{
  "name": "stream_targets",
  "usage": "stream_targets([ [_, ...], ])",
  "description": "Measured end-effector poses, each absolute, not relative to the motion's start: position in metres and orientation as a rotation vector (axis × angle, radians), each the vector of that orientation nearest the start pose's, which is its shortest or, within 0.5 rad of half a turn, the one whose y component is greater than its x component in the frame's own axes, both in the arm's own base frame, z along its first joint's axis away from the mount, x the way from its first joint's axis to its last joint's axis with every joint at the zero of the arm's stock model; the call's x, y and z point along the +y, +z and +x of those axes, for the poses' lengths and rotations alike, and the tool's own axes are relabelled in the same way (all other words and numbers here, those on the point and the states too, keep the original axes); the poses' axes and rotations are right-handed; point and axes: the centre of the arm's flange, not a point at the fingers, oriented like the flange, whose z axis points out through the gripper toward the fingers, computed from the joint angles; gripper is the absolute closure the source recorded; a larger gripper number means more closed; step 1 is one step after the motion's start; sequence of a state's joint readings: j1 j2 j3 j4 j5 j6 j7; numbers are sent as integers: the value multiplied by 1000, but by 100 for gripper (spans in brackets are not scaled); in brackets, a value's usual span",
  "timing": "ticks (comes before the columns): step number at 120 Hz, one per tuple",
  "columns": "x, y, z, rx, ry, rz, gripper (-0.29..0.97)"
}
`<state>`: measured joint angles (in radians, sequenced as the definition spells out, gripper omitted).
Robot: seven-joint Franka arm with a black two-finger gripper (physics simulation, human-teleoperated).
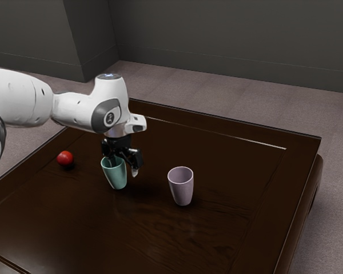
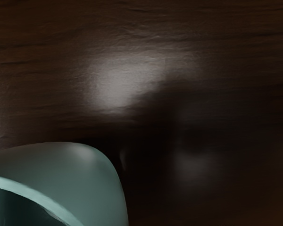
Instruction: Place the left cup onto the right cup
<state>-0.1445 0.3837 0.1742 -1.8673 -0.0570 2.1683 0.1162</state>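
A: Status on the stack?
B: The gripper (image 1: 121, 161) is open around the rim of the teal cup (image 1: 115, 174), left of centre in the exterior view. Jaws open, with the cup wall between them. One finger is outside the rim; the other looks to be inside.
A: Cup off the bench?
B: Not yet. It stands upright, shadow on the bench (image 1: 228, 171) under it.
A: Target?
B: The lilac cup (image 1: 180, 185), upright, mouth up, to the exterior view's right of the teal one and apart from it. The red ball (image 1: 65, 158) sits at mid-left, out of the path.
A: How to run the carry?
B: My take: close the jaws, then gain height so the teal base clears the lilac rim, then traverse right. The rim pinch will be off-centre, so line up the cup's base with the lilac mouth, not the gripper's axis. Go slow, since the base could catch the rim and tip the target. Lower until it nests, then release.
A: Wrist cam?
B: Teal rim right under the hand, dark bench beyond.
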Motion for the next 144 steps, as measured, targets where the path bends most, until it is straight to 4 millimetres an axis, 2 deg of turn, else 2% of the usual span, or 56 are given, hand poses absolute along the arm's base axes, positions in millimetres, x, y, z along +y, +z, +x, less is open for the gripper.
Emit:
stream_targets([
  [10,12,290,625,91,142,-3118,2],
  [27,13,289,627,97,110,-3109,41],
  [40,13,295,629,100,86,-3109,59],
  [56,13,303,629,99,63,-3110,70],
  [76,13,309,626,81,89,-3116,75],
  [95,12,346,617,21,112,-3128,77],
  [101,12,367,612,5,105,-3133,77],
  [106,8,393,606,1,85,-3140,77],
  [115,-16,437,593,50,51,-3153,77],
  [127,-72,482,586,189,9,-3147,78],
  [137,-122,506,589,305,-16,-3131,78],
  [144,-153,509,593,373,-6,-3116,78],
])
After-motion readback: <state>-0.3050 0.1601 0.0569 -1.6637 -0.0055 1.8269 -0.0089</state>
